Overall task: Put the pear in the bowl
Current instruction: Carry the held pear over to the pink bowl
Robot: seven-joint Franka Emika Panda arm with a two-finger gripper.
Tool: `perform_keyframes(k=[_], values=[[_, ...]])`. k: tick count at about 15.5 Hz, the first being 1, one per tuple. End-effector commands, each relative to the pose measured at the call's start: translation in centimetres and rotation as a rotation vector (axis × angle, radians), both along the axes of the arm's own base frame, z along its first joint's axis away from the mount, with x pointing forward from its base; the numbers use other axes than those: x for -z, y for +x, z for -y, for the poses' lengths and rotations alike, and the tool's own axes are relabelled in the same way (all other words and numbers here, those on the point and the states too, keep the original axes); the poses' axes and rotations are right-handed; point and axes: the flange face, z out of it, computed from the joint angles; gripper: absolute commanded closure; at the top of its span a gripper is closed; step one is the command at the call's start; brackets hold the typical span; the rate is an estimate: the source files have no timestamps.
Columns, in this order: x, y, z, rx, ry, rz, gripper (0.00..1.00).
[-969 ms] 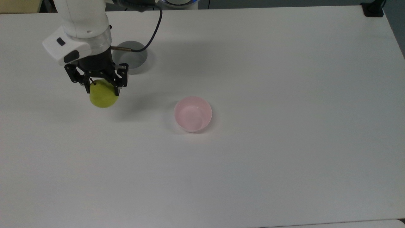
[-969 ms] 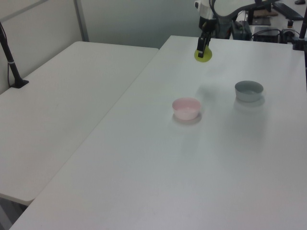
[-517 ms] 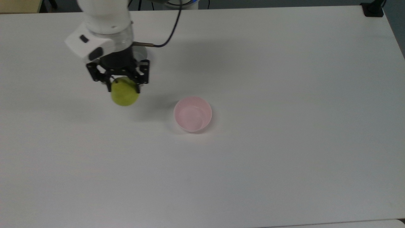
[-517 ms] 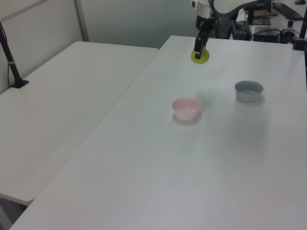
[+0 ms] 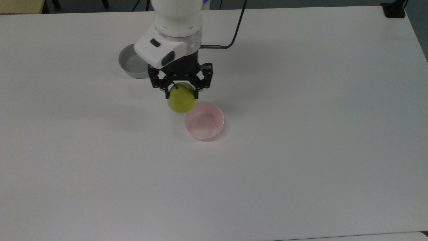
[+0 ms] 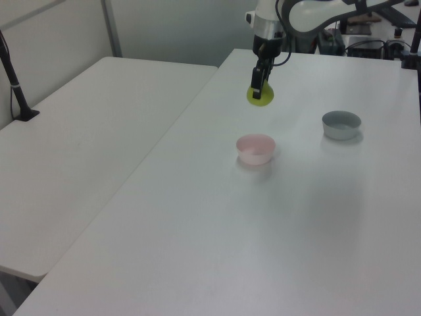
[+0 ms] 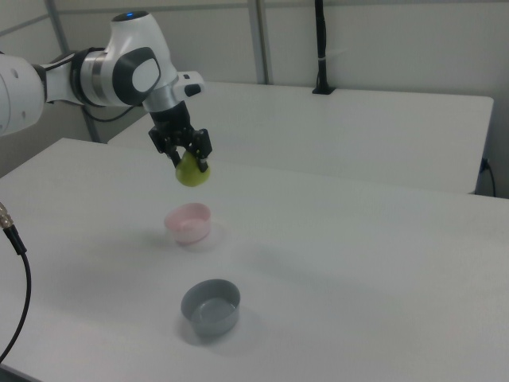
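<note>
A grey bowl [image 5: 133, 65] sits in the upper left of the top view, well apart from the pink bowl [image 5: 204, 121] near the middle of the frame; in the right view the grey bowl [image 7: 211, 306] is at the lower centre, in the left view [image 6: 341, 124] toward the right edge. A black cable [image 5: 236, 30] runs from the arm's wrist toward the top of the top view. Nothing lies between the pear and the pink bowl.

Everything stands on a plain white table [image 5: 301, 150]; a second white table [image 6: 85, 158] adjoins it on the left view's left, with pale walls behind.

The claw [image 5: 182, 94] is clamped on the pear [image 5: 181, 99], its fingers [image 5: 167, 92] pressing the fruit's upper sides. The pear hangs in the air, overlapping the upper-left rim of the pink bowl in the top view; in the right view it [image 7: 192, 172] hovers above the bowl [image 7: 188, 223].
</note>
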Motion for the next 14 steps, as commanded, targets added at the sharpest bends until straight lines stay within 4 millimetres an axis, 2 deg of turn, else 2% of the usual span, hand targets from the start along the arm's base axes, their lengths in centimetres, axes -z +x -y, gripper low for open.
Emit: perform_keyframes(k=[1,4,6,8,14], values=[[-0.1,-0.8,-2.3,0.005,0.009,-0.017,0.61],[0.9,-0.8,-2.6,-0.002,0.002,-0.024,0.61],[2.9,-1.1,-2.8,-0.010,0.000,-0.029,0.61],[4.9,-1.5,-4.0,-0.033,0.002,-0.012,0.61],[9.5,-0.6,-4.2,-0.039,0.004,-0.002,0.60]])
